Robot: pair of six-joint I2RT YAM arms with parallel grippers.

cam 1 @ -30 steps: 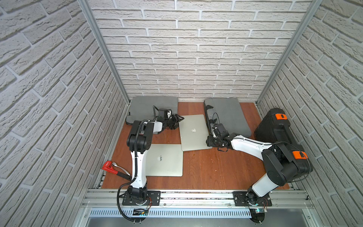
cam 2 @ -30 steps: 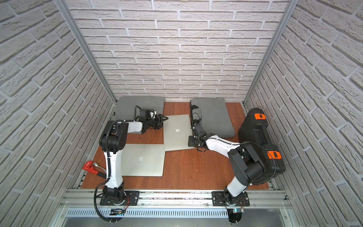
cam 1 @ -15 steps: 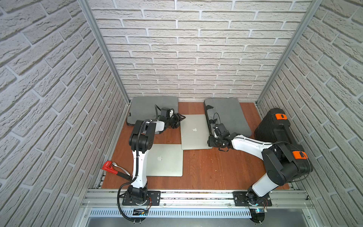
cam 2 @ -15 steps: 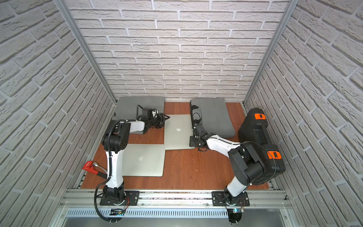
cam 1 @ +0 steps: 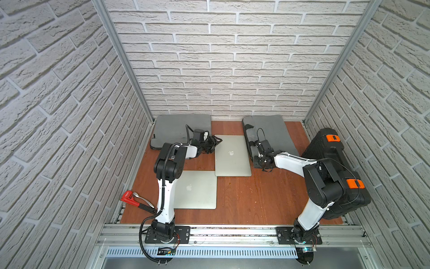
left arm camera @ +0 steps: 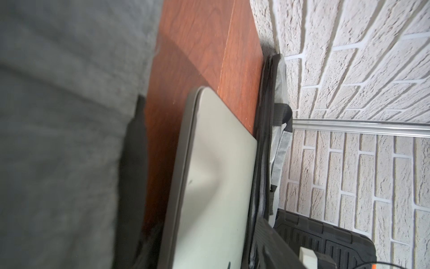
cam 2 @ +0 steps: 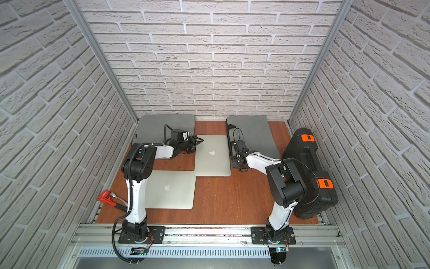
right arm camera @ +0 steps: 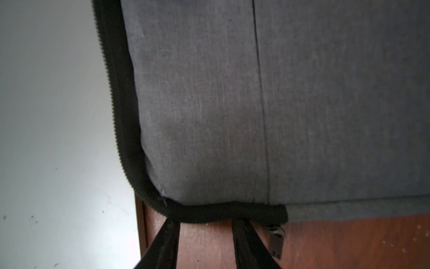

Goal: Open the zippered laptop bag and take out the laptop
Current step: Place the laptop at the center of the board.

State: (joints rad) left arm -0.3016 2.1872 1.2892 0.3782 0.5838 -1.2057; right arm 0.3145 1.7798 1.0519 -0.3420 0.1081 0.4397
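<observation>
BACK: I find the left bag and right bag flat on the table, against the wall | CENTRE: laptop between them, against the right bag | FRONT LEFT: second laptop, corners meeting | RIGHT: case beside the right bag | LEFT EDGE: wrench

On table, closed far laptop flat between left bag and right bag, both grey. Corner to corner with it, closed near laptop. At far laptop's rear left corner, left gripper, jaws spread. Low at right bag's black zip edge, right gripper; jaws part open. By right wall, black case with orange latches. At left table edge, red wrench.
</observation>
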